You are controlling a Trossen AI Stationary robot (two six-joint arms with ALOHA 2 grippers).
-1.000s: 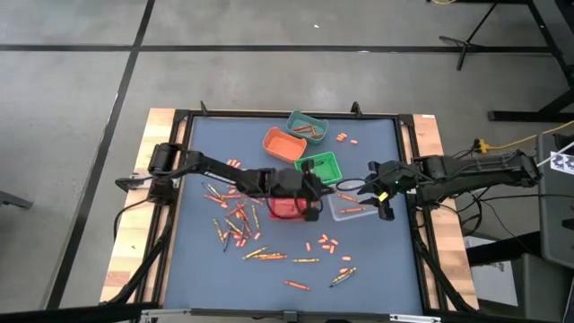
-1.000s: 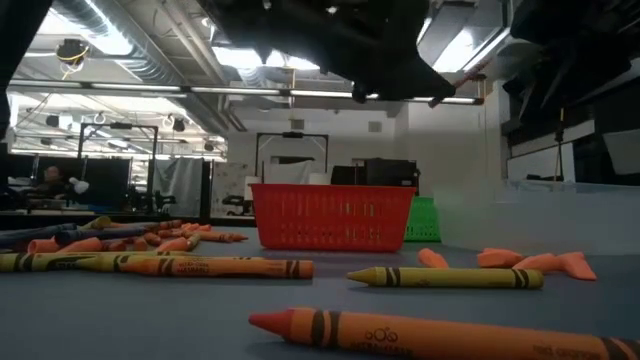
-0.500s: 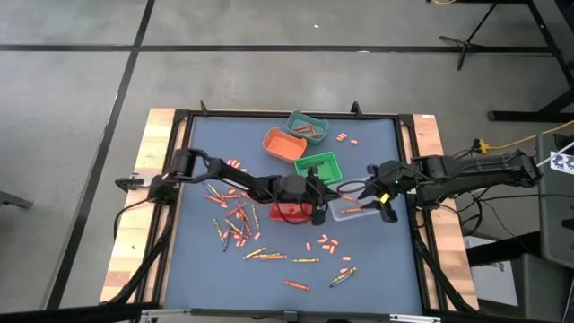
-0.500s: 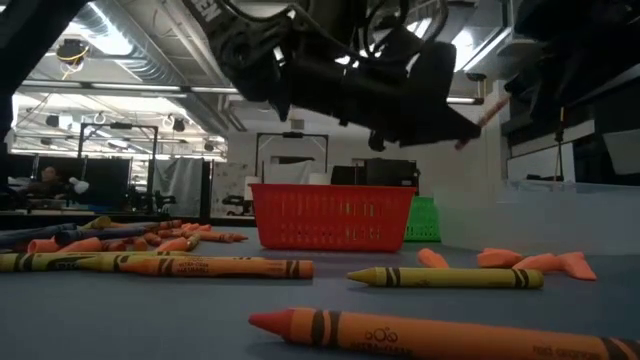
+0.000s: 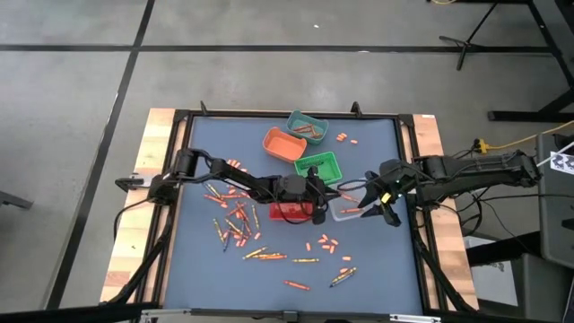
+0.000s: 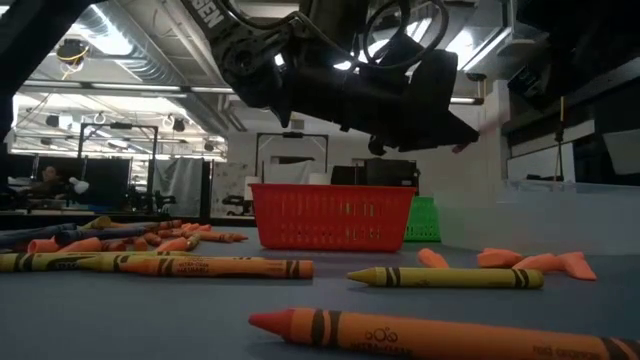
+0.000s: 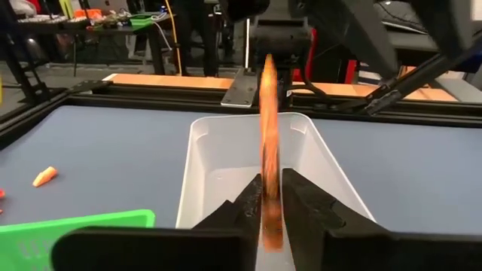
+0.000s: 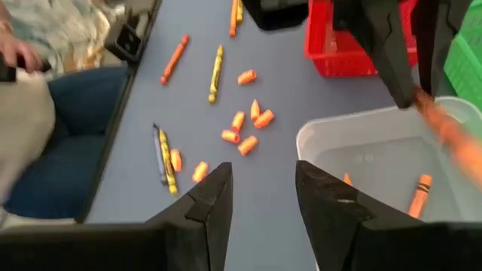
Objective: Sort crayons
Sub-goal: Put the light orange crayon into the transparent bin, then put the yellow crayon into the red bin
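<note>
My left gripper [image 5: 325, 195] hangs between the red bin [image 5: 285, 212] and the clear bin [image 5: 350, 211], just opening on an orange crayon [image 7: 267, 128]. The crayon sticks out past the fingers over the clear bin [image 7: 226, 162]. My right gripper [image 8: 263, 199] is open and empty, just right of the clear bin [image 8: 361, 154], facing it. Two crayons [image 8: 418, 192] lie in that bin. Many loose crayons [image 5: 235, 220] lie flat on the blue mat left of and in front of the bins; they also show in the low view [image 6: 220, 267]. My left gripper has the orange crayon between its two fingers [image 7: 252, 207] at the crayon's near end [image 7: 269, 218]. The crayon runs along the fingers and points out ahead of them, toward the table's right. It is lifted clear, over the clear bin's near rim.
A green bin [image 5: 318, 167], an orange bin [image 5: 283, 144] and a teal bin [image 5: 307, 126] stand at the far middle. Short orange stubs [image 5: 325, 242] lie in front of the clear bin. A person [image 8: 30, 113] sits beyond the table's near edge.
My left gripper has come down with the orange crayon and gone a little toward the clear bin, and is just starting to open on it. The crayon's free end now points over that bin.
</note>
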